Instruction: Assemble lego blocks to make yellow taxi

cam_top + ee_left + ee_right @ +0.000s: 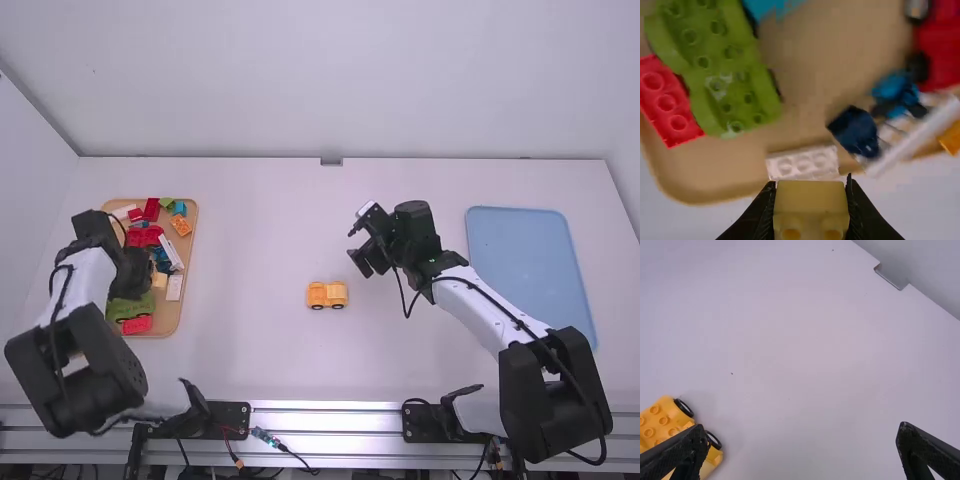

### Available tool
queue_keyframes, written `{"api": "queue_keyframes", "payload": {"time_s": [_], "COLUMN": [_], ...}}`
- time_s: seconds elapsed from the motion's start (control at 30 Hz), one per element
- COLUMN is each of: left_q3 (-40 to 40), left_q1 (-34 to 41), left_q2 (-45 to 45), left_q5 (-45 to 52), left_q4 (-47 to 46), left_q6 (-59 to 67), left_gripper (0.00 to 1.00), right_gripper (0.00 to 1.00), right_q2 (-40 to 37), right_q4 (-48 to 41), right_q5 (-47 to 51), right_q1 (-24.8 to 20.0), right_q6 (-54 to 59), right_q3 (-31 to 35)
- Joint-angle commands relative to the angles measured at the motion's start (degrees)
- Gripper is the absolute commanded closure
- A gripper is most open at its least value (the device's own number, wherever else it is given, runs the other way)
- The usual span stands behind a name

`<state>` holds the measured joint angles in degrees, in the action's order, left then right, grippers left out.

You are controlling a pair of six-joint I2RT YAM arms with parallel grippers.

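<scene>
Just nearer than the left jaws, a green block [122, 309] with a red block [138, 325] beside; to their right, a white block [174, 288]. Beyond them, a red toy vehicle [146, 236]. Well right of the right jaws, a blue tray [530, 270]; beyond those jaws, a small metal plate [331, 161].

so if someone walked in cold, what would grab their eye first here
Probably the small yellow-orange wheeled toy, alone on the white table between the two arms. Next, the wooden tray at the high view's left, crowded with red, green, blue and white pieces, and the pale yellow block in the left pincer. Then the plain blue tray at far right, beyond the open right pincer.
</scene>
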<state>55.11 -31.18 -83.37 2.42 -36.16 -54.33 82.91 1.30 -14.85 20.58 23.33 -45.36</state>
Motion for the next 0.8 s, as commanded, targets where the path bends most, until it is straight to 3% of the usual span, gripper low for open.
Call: {"api": "queue_keyframes", "payload": {"time_s": [0.0,0.17,0.53,0.77], "left_q3": [-1.84,-2.29,-2.32,-2.27], "left_q1": [2.91,10.71,31.23,39.76], "left_q2": [4.70,9.16,6.29,1.92], "left_q5": [0.48,-0.02,0.17,10.78], "left_q4": [-0.59,0.04,4.68,5.53], "left_q6": [6.80,17.77,44.87,77.24], "left_gripper": [0.98,0.98,0.98,0.99], "right_gripper": [0.01,0.01,0.01,0.01], "right_q2": [-0.85,-0.85,-0.85,-0.92], "right_q4": [-0.02,-0.15,-0.50,-0.81], "right_q5": [-0.28,-0.31,-0.20,-2.95], "right_q1": [0.02,0.02,-0.55,-3.48], "right_q6": [-0.81,-0.85,-1.20,-5.53], "right_q3": [-1.55,-1.55,-1.55,-1.55]}}
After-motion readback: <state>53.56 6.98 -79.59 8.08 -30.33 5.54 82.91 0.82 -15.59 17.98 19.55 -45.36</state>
